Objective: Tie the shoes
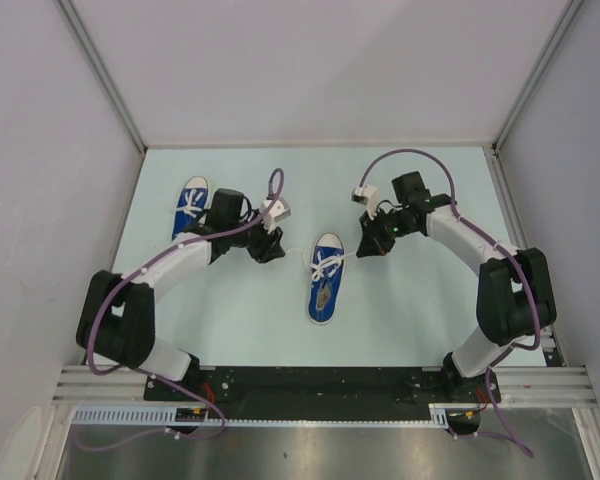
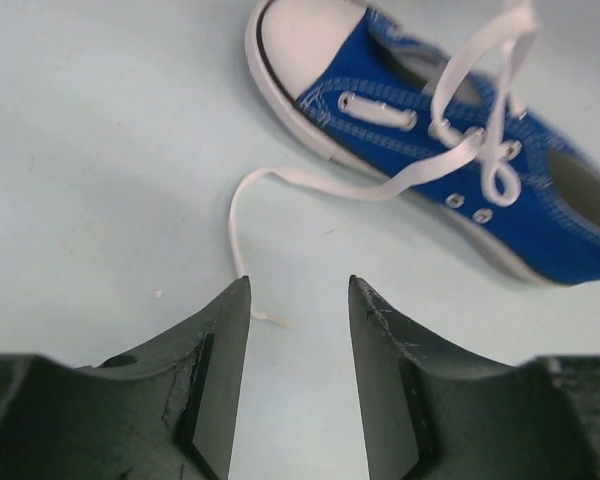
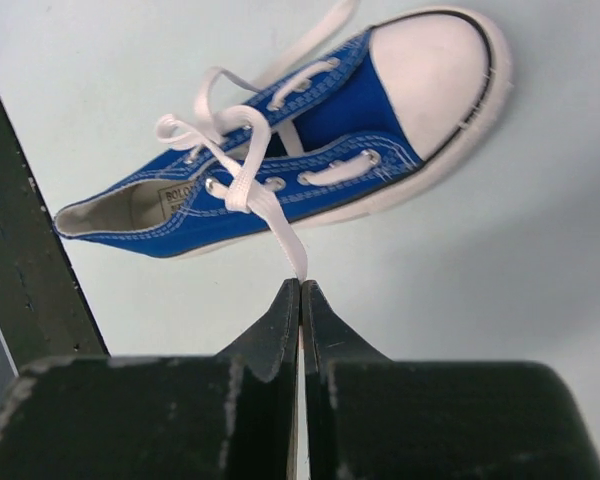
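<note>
Shoe (image 1: 325, 280) at mid table (image 1: 410, 315): pinching its taut lace (image 3: 275, 225) in right end effector (image 3: 301, 287), fingers pressed together on it. Holding left end effector (image 2: 298, 300) spread, other lace (image 2: 233, 220) ending loose between its fingers. Second shoe (image 1: 191, 203) farther left, beside left arm (image 1: 170, 265).

Light in the top view is bright, even and diffuse, seemingly from overhead. The pale table (image 1: 410, 300) carries only faint, soft-edged shadows beneath the arms, and the metal strip (image 1: 310, 455) along the bottom shows a dull sheen. In the left wrist view the shoe (image 2: 540, 200) is slightly soft, blurring toward the right edge, with a gentle shadow along its sole. The left claw (image 2: 298, 295) sits dark near the lens. In the right wrist view the shoe (image 3: 350, 130) is sharper, and its white lace (image 3: 280, 215) and toe cap are close to overexposed. The right claw (image 3: 301, 290) is nearly black, showing little detail.
</note>
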`<state>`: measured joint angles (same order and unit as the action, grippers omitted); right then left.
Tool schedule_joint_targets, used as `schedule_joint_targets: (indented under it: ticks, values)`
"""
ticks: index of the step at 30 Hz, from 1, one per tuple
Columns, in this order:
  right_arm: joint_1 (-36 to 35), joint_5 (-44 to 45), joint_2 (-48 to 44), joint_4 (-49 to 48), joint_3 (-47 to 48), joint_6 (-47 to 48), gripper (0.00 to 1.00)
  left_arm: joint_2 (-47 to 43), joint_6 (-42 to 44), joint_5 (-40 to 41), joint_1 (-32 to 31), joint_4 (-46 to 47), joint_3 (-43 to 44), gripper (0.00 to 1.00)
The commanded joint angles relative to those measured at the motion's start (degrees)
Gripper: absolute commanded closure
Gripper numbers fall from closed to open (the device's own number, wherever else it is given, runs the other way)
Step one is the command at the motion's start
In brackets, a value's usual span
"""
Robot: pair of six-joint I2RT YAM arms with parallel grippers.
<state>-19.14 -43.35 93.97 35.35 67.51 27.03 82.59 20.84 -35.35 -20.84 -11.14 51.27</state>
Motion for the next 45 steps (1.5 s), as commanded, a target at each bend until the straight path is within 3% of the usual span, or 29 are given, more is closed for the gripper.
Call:
schedule_joint_targets:
  ticks: [1, 8, 14, 17, 20, 21, 22, 31, 40, 42, 43, 44, 45]
  values:
    - [1.38, 3.53, -4.50, 2.61, 0.26, -1.54, 1.00, 5.29, 19.14, 2.92, 0.01, -10.40, 5.42, 0.50]
    - [3.84, 5.65, -8.72, 7.18, 0.26, -0.05, 1.00, 15.76, 21.70, 4.85, -1.65, -11.28, 12.10, 0.44]
    - [5.77, 7.05, -10.48, 10.52, 0.26, 0.84, 1.00, 21.82, 21.44, 11.96, -5.78, -11.27, 15.00, 0.44]
    - [6.21, 7.23, -11.53, 11.67, 0.26, 0.84, 1.00, 23.41, 20.47, 14.25, -6.32, -11.36, 16.06, 0.55]
    - [6.39, 7.67, -11.71, 12.28, 0.26, 0.84, 1.00, 24.11, 20.47, 15.22, -6.32, -13.12, 16.94, 0.80]
    - [6.48, 7.67, -11.71, 12.63, 0.17, 0.75, 1.00, 23.68, 20.73, 15.14, -6.14, -14.17, 16.76, 0.97]
    - [6.48, 7.76, -11.71, 12.72, 0.17, 0.75, 1.00, 23.06, 20.64, 14.27, -5.88, -14.61, 16.50, 1.00]
    - [6.92, 8.55, -12.94, 13.78, -0.27, 1.19, 1.00, 4.00, 14.76, 2.32, 5.97, -18.92, 13.51, 1.00]
    - [7.09, 10.13, -14.51, 12.72, -2.11, 0.40, 1.00, -9.97, 12.38, 0.55, 11.17, -20.33, 8.86, 1.00]
    - [7.36, 9.70, -15.13, 12.37, -2.90, 0.13, 1.00, -11.13, 15.35, -3.74, 11.26, -21.37, 6.49, 1.00]
    - [7.18, 9.43, -15.14, 12.11, -3.08, -0.04, 1.00, -11.31, 17.72, -6.02, 10.48, -21.73, 5.78, 0.95]
    - [7.01, 9.17, -14.96, 11.67, -3.26, -0.39, 1.00, -11.05, 20.44, -7.00, 9.86, -21.21, 4.99, 0.76]
    - [6.75, 9.34, -14.79, 11.58, -3.26, -0.40, 1.00, -10.61, 22.64, -7.10, 8.98, -20.69, 4.11, 0.37]
